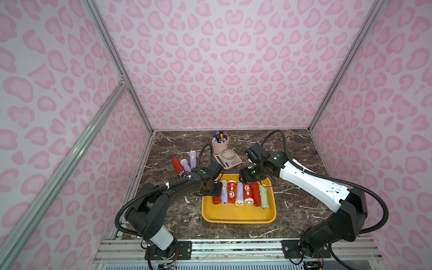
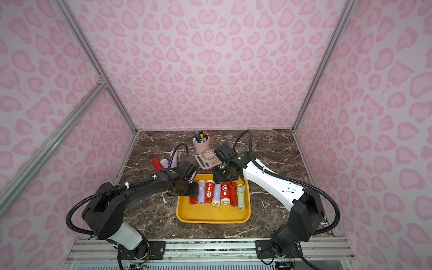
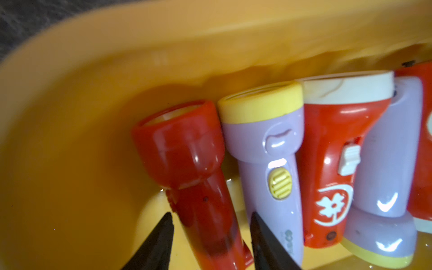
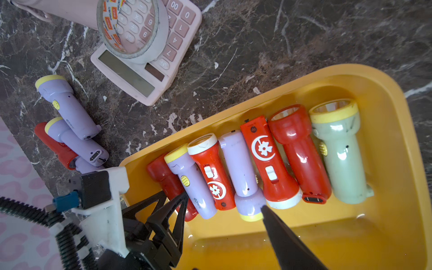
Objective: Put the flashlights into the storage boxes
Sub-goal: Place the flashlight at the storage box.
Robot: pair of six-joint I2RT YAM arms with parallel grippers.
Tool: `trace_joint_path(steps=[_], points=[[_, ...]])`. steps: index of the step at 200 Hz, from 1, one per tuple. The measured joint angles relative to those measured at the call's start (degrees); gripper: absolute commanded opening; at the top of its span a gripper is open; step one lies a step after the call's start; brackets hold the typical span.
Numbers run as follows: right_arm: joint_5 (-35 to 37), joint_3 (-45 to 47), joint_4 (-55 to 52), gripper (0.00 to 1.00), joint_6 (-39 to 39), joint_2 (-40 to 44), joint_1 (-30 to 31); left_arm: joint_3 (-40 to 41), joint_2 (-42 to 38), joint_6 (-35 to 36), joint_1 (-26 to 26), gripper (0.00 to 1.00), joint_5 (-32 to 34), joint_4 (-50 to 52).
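The yellow-orange storage box lies mid-table and holds a row of several flashlights: red, lilac and one pale green. My left gripper is low over the row's left end, open. Its fingers straddle the handle of the end red flashlight, with tray floor showing on both sides of the handle. That flashlight lies on the tray floor against a lilac one. My right gripper hovers over the tray's far rim, open and holding nothing. Only one of its fingers shows. A red and three lilac flashlights lie on the table at the far left.
A pink pen cup stands at the back. In front of it lies a pink calculator with a tape roll on it. Pink patterned walls enclose the marble table on three sides. The tray's near half is bare.
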State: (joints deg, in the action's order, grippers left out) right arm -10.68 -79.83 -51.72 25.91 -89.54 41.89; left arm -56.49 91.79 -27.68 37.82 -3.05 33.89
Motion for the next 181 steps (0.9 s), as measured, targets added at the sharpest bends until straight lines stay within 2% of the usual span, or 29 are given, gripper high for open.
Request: trace_joint_path(steps=[63,88,109,181], points=[[-0.1,-1.1,0.7,0.64,0.0,-0.8,0.0,-6.1,-6.9,1.0,-0.1,0.64,3.1,7.7],[-0.9,-3.7,1.6,0.64,-0.4,-2.7,0.0,-10.4,-8.7,2.4,-1.7,0.65,4.2,10.5],[-1.4,-7.9,2.5,0.64,-1.1,-5.4,0.1,-12.2,-8.9,3.8,-5.4,0.65,5.5,11.4],[-3.4,-19.1,2.6,0.64,-3.8,-14.4,1.2,-11.7,-7.2,5.9,-22.9,0.63,7.6,11.0]])
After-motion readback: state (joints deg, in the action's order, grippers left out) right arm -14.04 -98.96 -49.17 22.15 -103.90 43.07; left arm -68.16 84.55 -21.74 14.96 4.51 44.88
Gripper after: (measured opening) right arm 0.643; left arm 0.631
